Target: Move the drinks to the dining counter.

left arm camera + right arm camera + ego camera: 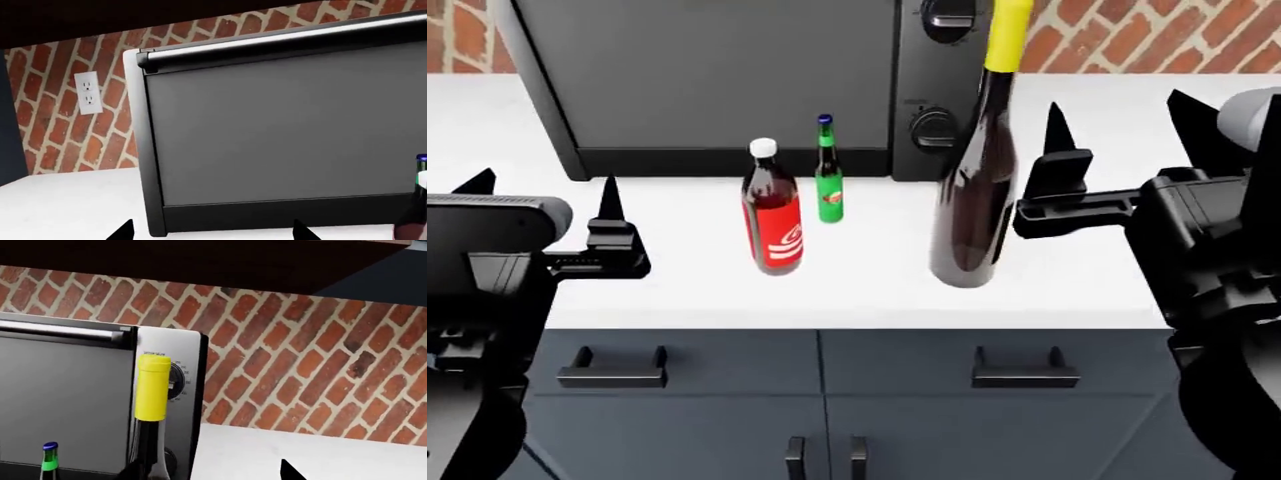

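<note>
Head view: wine bottle (974,190) just beside right pincer (1094,125).

We hold both arms forward, low at either side. Our left gripper (545,187) points ahead with its jaws spread wide, nothing between them. Our right gripper (1124,117) sits a little higher, jaws likewise parted and empty, fingers (1057,130) pointing forward.

We see a boxy black-and-steel toaster oven (714,85) on a white countertop (1121,280), red brick wall (300,350) behind, white outlet (88,92), grey-blue cabinets (988,420) below.
</note>
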Robot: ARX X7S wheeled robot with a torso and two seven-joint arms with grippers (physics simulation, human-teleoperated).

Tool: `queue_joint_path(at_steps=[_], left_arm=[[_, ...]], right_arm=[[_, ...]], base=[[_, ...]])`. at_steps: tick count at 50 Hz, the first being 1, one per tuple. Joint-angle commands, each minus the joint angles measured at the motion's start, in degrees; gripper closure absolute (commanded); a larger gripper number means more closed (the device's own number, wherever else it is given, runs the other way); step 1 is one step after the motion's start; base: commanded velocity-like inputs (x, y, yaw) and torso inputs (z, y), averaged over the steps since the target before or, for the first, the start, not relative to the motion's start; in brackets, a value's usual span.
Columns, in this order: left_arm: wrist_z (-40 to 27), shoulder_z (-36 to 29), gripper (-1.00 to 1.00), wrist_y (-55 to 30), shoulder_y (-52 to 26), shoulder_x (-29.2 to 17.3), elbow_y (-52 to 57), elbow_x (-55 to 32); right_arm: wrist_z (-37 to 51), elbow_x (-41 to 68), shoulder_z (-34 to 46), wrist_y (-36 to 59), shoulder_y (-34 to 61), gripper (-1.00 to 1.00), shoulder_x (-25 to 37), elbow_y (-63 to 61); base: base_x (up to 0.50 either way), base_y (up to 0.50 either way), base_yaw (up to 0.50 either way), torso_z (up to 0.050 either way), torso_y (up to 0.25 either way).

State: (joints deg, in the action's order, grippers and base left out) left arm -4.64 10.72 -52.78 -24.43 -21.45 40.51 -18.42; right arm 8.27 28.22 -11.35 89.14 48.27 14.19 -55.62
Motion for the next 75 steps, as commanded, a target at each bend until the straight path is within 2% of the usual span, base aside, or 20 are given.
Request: queue_joint_path(at_steps=[1, 4, 10, 18, 20, 23, 26, 33, 40, 51, 68, 75], left_arm=[[-0.3, 0.2, -1.0, -0.5, 0.3, -0.3, 0.7, -0.4], [-0.2, 0.3, -1.0, -0.4, 0.5, -0.4, 0.8, -0.5], [-0.3, 1.1, -1.0, -0.3, 1.4, -0.4, 1.1, -0.7], [-0.5, 1.4, -1.0, -0.3, 1.7, -0.4, 1.3, -0.9], [-0.7, 0.8, -1.0, 0.0, 1.6, -0.3, 0.9, -0.7], [-0.8, 0.7, -1.0, -0.2, 1.2, -0.4, 0.7, -0.7], [-1.0, 0.3, -1.0, -0.3, 1.2, -0.4, 0.6, -0.6], [-0.9, 0.8, -1.0, -0.2, 1.3, -0.5, 0.7, -0.9], [-0.7, 0.7, -1.0, 0.6, 1.1, -0.3, -0.1, -1.1], [-1.0, 1.7, -1.0, 1.4, 2.4, -0.3, -0.1, -1.2], [-0.8, 2.4, -1.0, 3.2, 4.0, -0.3, -1.1, -1.3], [-0.9, 2.3, -1.0, 3.7, 4.6, -0.4, -1.4, -1.1]], right_arm=[[15.5, 22.4, -6.4, 0.6, 2.8, -1.0, 3.3, 2.6], [18.1, 25.2, -7.1, 0.4, 3.3, -1.0, 3.8, 3.0], [29.5, 35.6, -10.4, 0.5, 4.5, -1.0, 6.3, 6.1], [46.0, 58.5, -15.8, -0.5, 6.0, -1.0, 10.9, 11.0], [50.2, 66.4, -14.9, -2.1, 7.0, -1.0, 12.9, 12.5], [54.8, 72.4, -14.7, -4.9, 6.6, -1.0, 15.6, 14.1], [58.6, 80.2, -10.3, -8.2, 5.9, -1.0, 17.1, 17.7], [59.2, 89.8, -3.3, -13.0, 7.9, -1.0, 17.2, 21.9], [57.3, 94.9, -0.1, -13.9, 8.9, -1.0, 17.1, 20.8], [56.8, 95.5, 1.0, -14.4, 10.0, -1.0, 18.0, 20.7], [57.8, 88.1, 2.7, -11.7, 11.9, -1.0, 20.1, 22.3], [51.7, 80.1, 3.0, -8.2, 10.8, -1.0, 16.4, 25.0]], base=[[0.5, 0.0, 0.0, 0.0, 0.0], [0.5, 0.0, 0.0, 0.0, 0.0], [0.15, 0.0, 0.0, 0.0, 0.0], [0.0, 0.0, 0.0, 0.0, 0.0], [0.0, 0.0, 0.0, 0.0, 0.0], [0.0, 0.0, 0.0, 0.0, 0.0], [0.0, 0.0, 0.0, 0.0, 0.0], [0.0, 0.0, 0.0, 0.0, 0.0], [0.0, 0.0, 0.0, 0.0, 0.0], [0.0, 0.0, 0.0, 0.0, 0.0], [0.0, 0.0, 0.0, 0.0, 0.0], [0.0, 0.0, 0.0, 0.0, 0.0]])
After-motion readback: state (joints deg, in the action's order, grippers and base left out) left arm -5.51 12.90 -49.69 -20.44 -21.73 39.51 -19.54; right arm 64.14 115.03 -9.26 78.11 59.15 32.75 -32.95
